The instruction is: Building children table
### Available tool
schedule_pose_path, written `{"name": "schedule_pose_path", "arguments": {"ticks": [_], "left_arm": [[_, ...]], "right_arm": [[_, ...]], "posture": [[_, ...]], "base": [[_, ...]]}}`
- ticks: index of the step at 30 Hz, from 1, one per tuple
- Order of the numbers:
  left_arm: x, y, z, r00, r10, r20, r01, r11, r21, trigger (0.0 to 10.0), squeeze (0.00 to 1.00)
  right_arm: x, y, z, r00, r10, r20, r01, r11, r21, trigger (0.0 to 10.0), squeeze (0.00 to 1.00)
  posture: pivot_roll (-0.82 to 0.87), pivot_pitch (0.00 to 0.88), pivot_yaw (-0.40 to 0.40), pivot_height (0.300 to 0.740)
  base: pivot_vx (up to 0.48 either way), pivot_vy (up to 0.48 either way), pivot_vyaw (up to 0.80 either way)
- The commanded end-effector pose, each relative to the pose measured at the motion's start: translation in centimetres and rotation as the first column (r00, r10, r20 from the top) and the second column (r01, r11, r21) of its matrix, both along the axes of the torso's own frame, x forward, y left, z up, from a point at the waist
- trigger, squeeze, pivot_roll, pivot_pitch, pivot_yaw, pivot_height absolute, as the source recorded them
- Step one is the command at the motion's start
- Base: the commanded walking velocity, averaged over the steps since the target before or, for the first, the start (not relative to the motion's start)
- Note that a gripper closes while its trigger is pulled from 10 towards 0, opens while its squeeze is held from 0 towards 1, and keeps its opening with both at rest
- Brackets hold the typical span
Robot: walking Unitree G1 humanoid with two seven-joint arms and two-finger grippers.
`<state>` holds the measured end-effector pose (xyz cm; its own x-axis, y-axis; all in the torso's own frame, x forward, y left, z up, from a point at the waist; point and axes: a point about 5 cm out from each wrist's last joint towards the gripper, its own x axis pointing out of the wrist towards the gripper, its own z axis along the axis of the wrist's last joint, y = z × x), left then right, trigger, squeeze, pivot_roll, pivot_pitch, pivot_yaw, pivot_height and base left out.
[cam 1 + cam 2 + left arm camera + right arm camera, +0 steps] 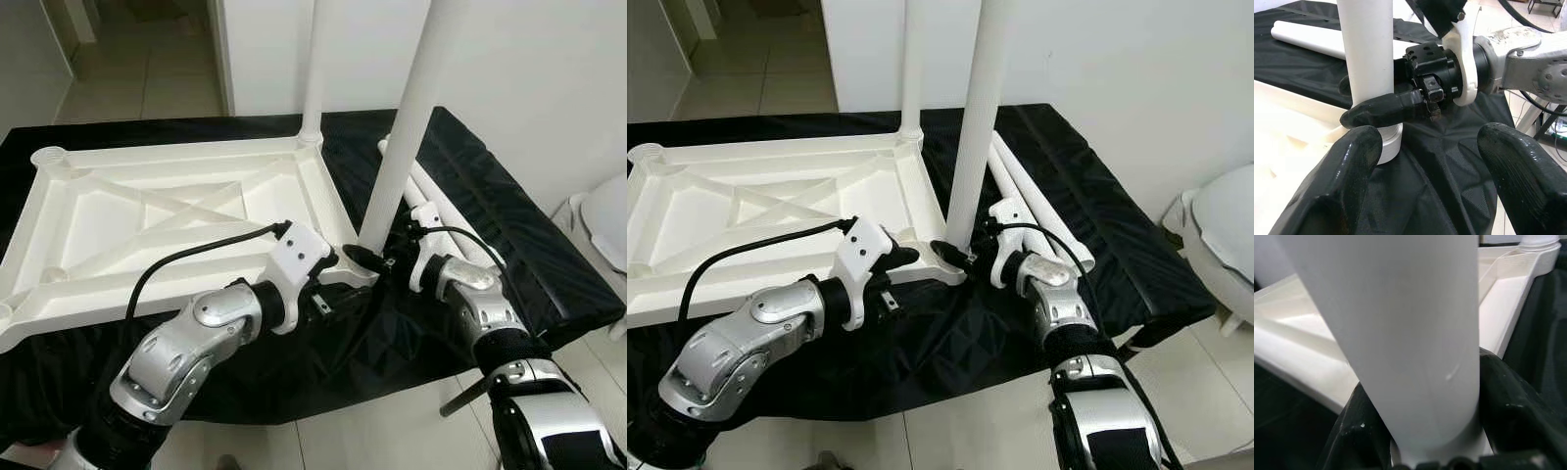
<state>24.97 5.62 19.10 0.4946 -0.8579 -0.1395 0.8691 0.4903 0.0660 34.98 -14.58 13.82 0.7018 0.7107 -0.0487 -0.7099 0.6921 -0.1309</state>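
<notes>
The white tabletop (167,211) lies upside down on a black cloth (470,186). One leg (312,69) stands upright in its far right corner. The right gripper (1371,113) has its two fingers closed around a second leg (407,127), low at the near right corner socket, and this leg leans a little. The left gripper (1430,181) is just beside that corner, fingers wide apart, holding nothing. Two more legs (1029,196) lie on the cloth to the right of the tabletop.

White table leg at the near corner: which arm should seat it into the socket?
Right. The right gripper is shut on the white plastic table leg just above its corner socket. The left gripper is open beside it, holding nothing.
</notes>
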Motion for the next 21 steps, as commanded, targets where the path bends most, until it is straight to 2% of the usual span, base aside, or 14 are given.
{"name": "schedule_pose_path", "arguments": {"ticks": [1,2,4,5,6,7,9,11,13,14,15,17,21], "left_arm": [[-0.5,-0.1,0.1,0.999,-0.051,-0.01,0.051,0.999,-0.002,10.0,0.0],[-0.5,-0.1,0.1,0.999,-0.05,-0.011,0.05,0.999,-0.002,10.0,0.0],[-0.5,-0.1,0.1,0.999,-0.05,-0.011,0.05,0.999,-0.002,10.0,0.0],[-0.5,-0.1,0.1,0.999,-0.05,-0.011,0.05,0.999,-0.002,10.0,0.0],[-0.5,-0.1,0.0,0.999,-0.049,-0.014,0.049,0.999,-0.003,10.0,0.0],[-0.5,-0.1,0.0,0.999,-0.049,-0.014,0.049,0.999,-0.003,10.0,0.0],[-0.6,-0.1,0.0,0.999,-0.05,-0.018,0.05,0.999,-0.005,10.0,0.0],[-0.6,-0.2,-0.1,0.998,-0.053,-0.022,0.053,0.999,-0.006,10.0,0.0],[-0.6,-0.2,-0.1,0.998,-0.053,-0.022,0.053,0.999,-0.006,10.0,0.0],[-0.6,-0.2,-0.1,0.998,-0.06,-0.024,0.06,0.998,-0.004,10.0,0.0],[-0.6,-0.2,-0.1,0.998,-0.06,-0.024,0.06,0.998,-0.004,10.0,0.0],[-0.5,-0.2,0.0,0.998,-0.064,-0.024,0.064,0.998,-0.002,10.0,0.0],[-0.5,-0.3,0.0,0.997,-0.069,-0.022,0.069,0.998,-0.004,10.0,0.0]], "right_arm": [[-0.5,0.2,-2.1,0.995,-0.055,-0.082,0.052,0.998,-0.04,0.0,0.0],[-0.6,0.5,-2.2,0.99,-0.118,-0.082,0.117,0.993,-0.02,0.0,0.0],[-0.6,0.5,-2.2,0.99,-0.118,-0.082,0.117,0.993,-0.02,0.0,0.0],[-0.6,0.6,-2.3,0.984,-0.154,-0.084,0.154,0.988,-0.005,0.0,0.0],[-0.9,1.0,-2.5,0.962,-0.252,-0.108,0.259,0.965,0.051,0.0,0.0],[-0.9,1.0,-2.5,0.962,-0.252,-0.108,0.259,0.965,0.051,0.0,0.0],[-1.5,1.8,-2.6,0.906,-0.399,-0.139,0.415,0.902,0.116,0.0,0.0],[-2.1,2.2,-2.7,0.844,-0.512,-0.158,0.532,0.836,0.135,0.0,0.0],[-2.1,2.2,-2.7,0.844,-0.512,-0.158,0.532,0.836,0.135,0.0,0.0],[-2.7,2.8,-2.9,0.776,-0.604,-0.182,0.629,0.763,0.148,0.0,0.0],[-2.7,2.8,-2.9,0.776,-0.604,-0.182,0.629,0.763,0.148,0.0,0.0],[-3.2,3.7,-2.7,0.744,-0.643,-0.183,0.668,0.728,0.158,0.0,0.0],[-3.7,4.9,-2.6,0.749,-0.633,-0.193,0.661,0.73,0.173,0.0,0.0]], "posture": [[-0.03,0.044,-0.02,0.74],[-0.03,0.047,-0.021,0.74],[-0.03,0.047,-0.021,0.74],[-0.03,0.047,-0.021,0.74],[-0.03,0.053,-0.02,0.74],[-0.03,0.053,-0.02,0.74],[-0.03,0.054,-0.014,0.74],[-0.04,0.055,-0.011,0.74],[-0.04,0.055,-0.011,0.74],[-0.04,0.054,-0.007,0.74],[-0.04,0.054,-0.007,0.74],[-0.04,0.054,-0.005,0.74],[-0.05,0.049,-0.004,0.74]], "base": [[0.0,0.0,0.0],[0.0,0.0,0.0],[0.0,0.0,0.0],[0.0,0.0,0.0],[0.0,0.0,0.0],[0.0,0.0,0.0],[0.0,0.0,0.0],[0.0,0.0,0.0],[0.0,0.0,0.0],[0.0,0.0,0.0],[0.0,0.0,0.0],[0.0,0.0,0.0],[0.0,0.0,0.0]]}}
